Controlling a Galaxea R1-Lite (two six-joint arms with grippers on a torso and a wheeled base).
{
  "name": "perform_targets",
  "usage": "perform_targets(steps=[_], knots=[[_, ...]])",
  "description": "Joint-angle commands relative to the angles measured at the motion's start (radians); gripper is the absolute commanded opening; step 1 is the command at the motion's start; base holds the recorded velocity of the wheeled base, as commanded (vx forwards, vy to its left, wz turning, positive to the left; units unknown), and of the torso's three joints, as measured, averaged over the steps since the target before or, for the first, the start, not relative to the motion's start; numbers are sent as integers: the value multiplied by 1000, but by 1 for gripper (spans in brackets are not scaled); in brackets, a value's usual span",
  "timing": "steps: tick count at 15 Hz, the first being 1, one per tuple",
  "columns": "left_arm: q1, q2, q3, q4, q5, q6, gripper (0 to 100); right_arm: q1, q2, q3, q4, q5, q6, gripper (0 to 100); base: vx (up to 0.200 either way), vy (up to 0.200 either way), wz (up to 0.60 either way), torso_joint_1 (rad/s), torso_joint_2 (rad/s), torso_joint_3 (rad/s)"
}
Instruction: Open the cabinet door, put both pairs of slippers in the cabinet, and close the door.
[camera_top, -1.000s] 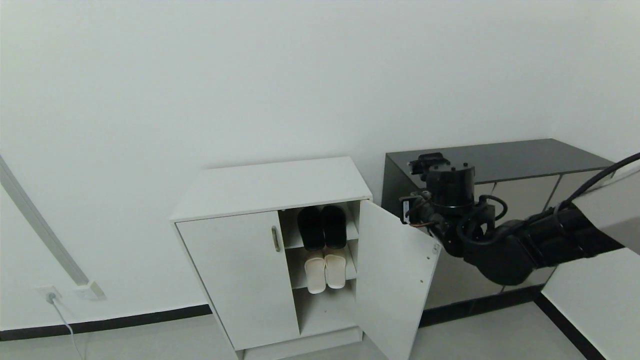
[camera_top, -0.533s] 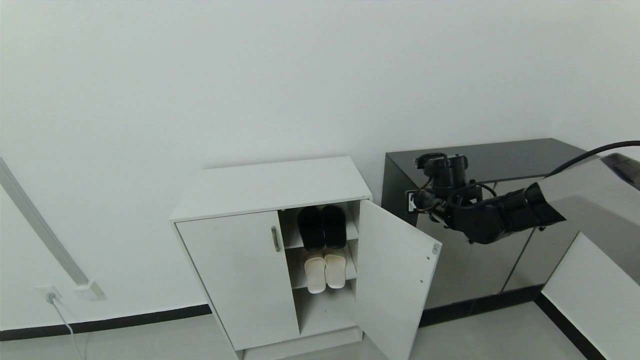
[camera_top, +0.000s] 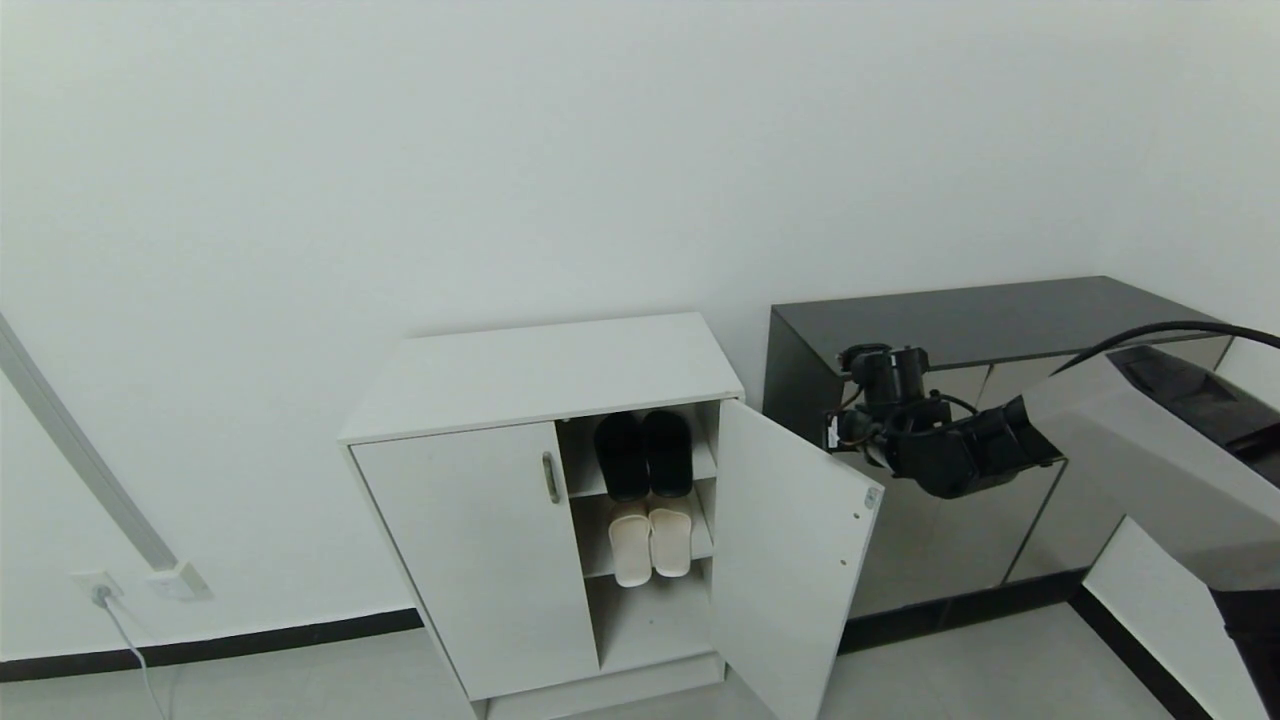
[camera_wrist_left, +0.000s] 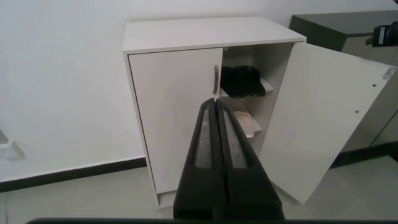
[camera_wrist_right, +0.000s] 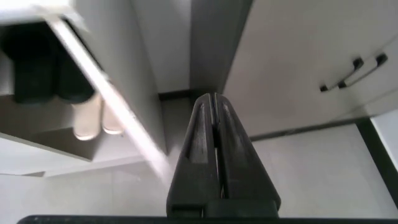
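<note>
White laminate cabinet (camera_top: 540, 375) stands against the wall with its right-hand door (camera_top: 790, 540) swung wide. Inside, the pair of black slippers (camera_top: 645, 455) sits on the upper shelf and the pair of cream slippers (camera_top: 650, 540) on the shelf below, toes outward. Judging by this, opening and both placements are done, and only shutting the door is left.

The right gripper (camera_wrist_right: 215, 99) hangs just beside the door's free edge, in front of the dark grey glossy sideboard (camera_top: 1000, 320). Its jaws are pressed together with nothing between them. It looks apart from the door panel, though the angle makes contact hard to rule out. The left gripper (camera_wrist_left: 215, 102), also clenched and empty, is held back, well apart from the cabinet and facing its closed left-hand door (camera_top: 480, 550). The next move would likely be a push on the open door's outer face.
</note>
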Motion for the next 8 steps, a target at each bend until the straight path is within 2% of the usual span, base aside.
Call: perform_targets(steps=[1, 8], knots=[[-1, 1, 0, 1, 1, -1, 0, -3, 16, 13, 0, 0, 0, 0, 0, 0, 0, 0, 0, 0], [0, 1, 0, 1, 1, -1, 0, -3, 10, 73, 0, 0, 0, 0, 0, 0, 0, 0, 0, 0]])
